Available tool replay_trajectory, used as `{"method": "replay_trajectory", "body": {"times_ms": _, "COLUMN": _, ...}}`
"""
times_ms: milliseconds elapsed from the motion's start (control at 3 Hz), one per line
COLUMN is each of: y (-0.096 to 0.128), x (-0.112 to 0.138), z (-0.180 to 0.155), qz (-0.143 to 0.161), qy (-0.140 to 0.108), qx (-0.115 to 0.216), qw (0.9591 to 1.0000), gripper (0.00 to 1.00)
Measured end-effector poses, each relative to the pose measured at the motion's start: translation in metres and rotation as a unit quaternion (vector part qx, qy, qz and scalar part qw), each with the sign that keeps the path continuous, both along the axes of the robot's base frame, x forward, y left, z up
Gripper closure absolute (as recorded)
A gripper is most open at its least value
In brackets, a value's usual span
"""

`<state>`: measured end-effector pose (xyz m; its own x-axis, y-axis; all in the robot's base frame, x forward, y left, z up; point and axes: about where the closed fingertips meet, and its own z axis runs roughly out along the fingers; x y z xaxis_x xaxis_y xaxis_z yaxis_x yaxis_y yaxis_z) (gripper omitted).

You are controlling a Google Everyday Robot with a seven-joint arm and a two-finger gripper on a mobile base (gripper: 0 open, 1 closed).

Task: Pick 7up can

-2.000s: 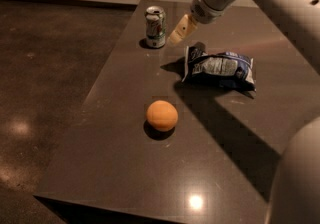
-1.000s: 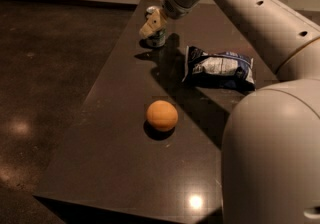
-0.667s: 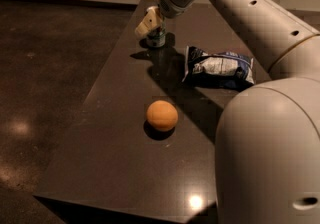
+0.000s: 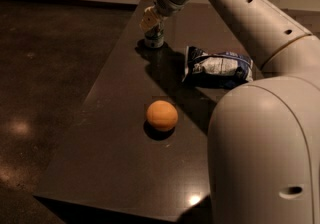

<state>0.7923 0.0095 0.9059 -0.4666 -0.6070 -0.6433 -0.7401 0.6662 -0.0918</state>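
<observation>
One hand (image 4: 150,20) at one 7up can (image 4: 155,41), one orange (image 4: 162,115), one bag (image 4: 218,68)

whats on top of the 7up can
The gripper is right over the can, at the far end of the table. It hides the can's top; only the lower body shows.

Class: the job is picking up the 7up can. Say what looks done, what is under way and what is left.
Done: the approach; the gripper is at the top of the can, near the far edge of the table. Under way: the grasp, it seems; the can stands on the table, not lifted. Left: securing the can and lifting it.
</observation>
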Motion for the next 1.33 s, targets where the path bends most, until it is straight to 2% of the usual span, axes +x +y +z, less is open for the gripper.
{"method": "replay_trajectory", "body": {"times_ms": 333, "y": -0.001, "x": -0.009, "z": 0.014, "qz": 0.016, "qy": -0.001, "qx": 0.004, "qw": 0.9999, "gripper": 0.69}}
{"method": "replay_trajectory", "body": {"times_ms": 667, "y": -0.003, "x": -0.025, "z": 0.045, "qz": 0.042, "qy": -0.013, "qx": 0.009, "qw": 0.999, "gripper": 0.92}}
{"method": "replay_trajectory", "body": {"times_ms": 1000, "y": -0.004, "x": -0.042, "z": 0.076, "qz": 0.073, "qy": -0.033, "qx": 0.011, "qw": 0.9967, "gripper": 1.0}}
{"method": "replay_trajectory", "body": {"times_ms": 1333, "y": -0.005, "x": -0.053, "z": 0.093, "qz": 0.098, "qy": -0.049, "qx": 0.007, "qw": 0.994, "gripper": 1.0}}
